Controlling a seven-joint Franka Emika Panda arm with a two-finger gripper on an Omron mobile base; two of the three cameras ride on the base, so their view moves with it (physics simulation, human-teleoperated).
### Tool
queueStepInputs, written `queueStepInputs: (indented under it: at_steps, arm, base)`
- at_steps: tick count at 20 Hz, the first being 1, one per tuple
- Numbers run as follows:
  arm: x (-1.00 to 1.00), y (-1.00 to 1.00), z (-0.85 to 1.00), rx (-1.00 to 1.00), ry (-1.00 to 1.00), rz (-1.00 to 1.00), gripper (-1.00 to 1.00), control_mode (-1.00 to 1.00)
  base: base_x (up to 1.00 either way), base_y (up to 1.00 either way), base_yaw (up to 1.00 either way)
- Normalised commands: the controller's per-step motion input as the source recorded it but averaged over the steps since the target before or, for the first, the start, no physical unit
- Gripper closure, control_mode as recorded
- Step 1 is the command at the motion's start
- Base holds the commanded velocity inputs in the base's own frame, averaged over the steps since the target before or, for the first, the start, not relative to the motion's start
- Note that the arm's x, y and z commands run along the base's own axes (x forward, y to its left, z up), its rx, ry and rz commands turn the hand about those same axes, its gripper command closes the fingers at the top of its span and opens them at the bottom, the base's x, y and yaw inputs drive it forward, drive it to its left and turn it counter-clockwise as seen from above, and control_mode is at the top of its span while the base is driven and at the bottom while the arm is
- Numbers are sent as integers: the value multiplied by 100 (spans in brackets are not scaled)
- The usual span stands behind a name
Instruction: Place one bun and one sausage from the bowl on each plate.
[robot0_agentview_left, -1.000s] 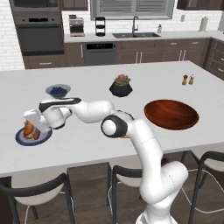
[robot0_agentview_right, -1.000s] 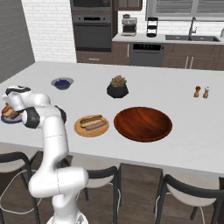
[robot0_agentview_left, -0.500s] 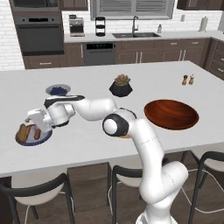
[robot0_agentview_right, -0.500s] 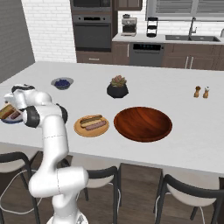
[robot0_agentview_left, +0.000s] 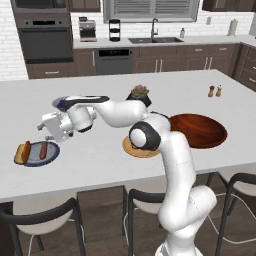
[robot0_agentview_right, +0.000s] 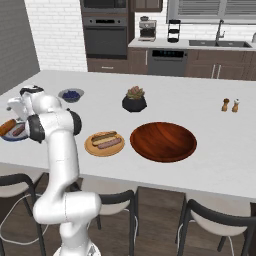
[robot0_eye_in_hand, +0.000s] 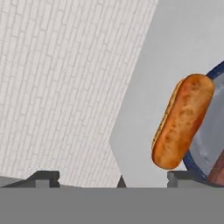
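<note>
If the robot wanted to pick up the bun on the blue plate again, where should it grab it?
Probably across the middle of the bun, coming straight down from above. It is a long, narrow loaf propped on the outer edge of the grey-blue plate, so its short width fits between the fingers. The sausage lies alongside, so one finger should slip into the gap between them.
</note>
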Motion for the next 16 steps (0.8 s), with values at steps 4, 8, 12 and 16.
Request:
queueStepInputs:
  at_steps: [4,8,12,16]
  arm:
    - [-100,-100,25,12,0,0,-100,-100]
    - [-100,-100,55,2,0,0,-100,-100]
    - [-100,-100,86,-2,0,0,-100,-100]
    - [-95,-100,96,-9,0,3,-100,-100]
  base:
    - [0,0,0]
    - [0,0,0]
    - [0,0,0]
    - [0,0,0]
